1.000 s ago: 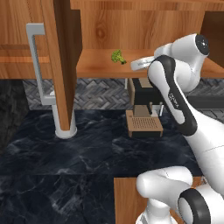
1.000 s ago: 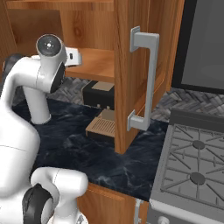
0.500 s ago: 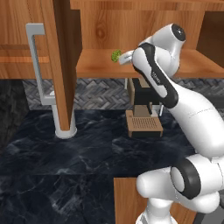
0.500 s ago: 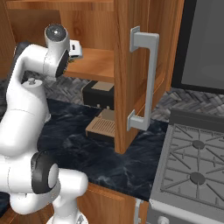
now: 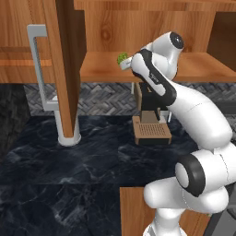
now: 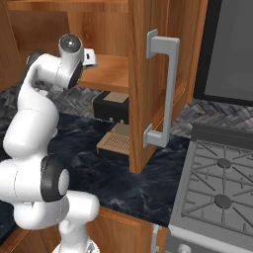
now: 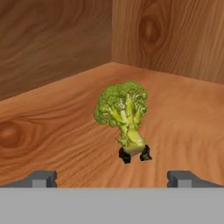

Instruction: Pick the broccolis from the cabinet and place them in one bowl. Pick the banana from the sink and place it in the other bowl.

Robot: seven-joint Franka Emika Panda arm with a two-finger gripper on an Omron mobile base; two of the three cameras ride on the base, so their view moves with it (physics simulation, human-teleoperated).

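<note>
One broccoli lies on its side on the wooden shelf of the cabinet, near the back corner. In the left base view the broccoli shows as a small green floret just left of my wrist. My gripper is open, level with the shelf and a short way in front of the floret. Its two fingertips stand wide apart with nothing between them. In the right base view the arm reaches up and into the cabinet. The bowls, the banana and the sink are out of view.
The cabinet door hangs open to the left, with its grey bar handle. A dark coffee machine sits on the black marble counter under the shelf. A stove is at the right.
The arm has swung up and left toward the shelf. The hand has moved in close to the broccoli. The jaws have stayed open.
</note>
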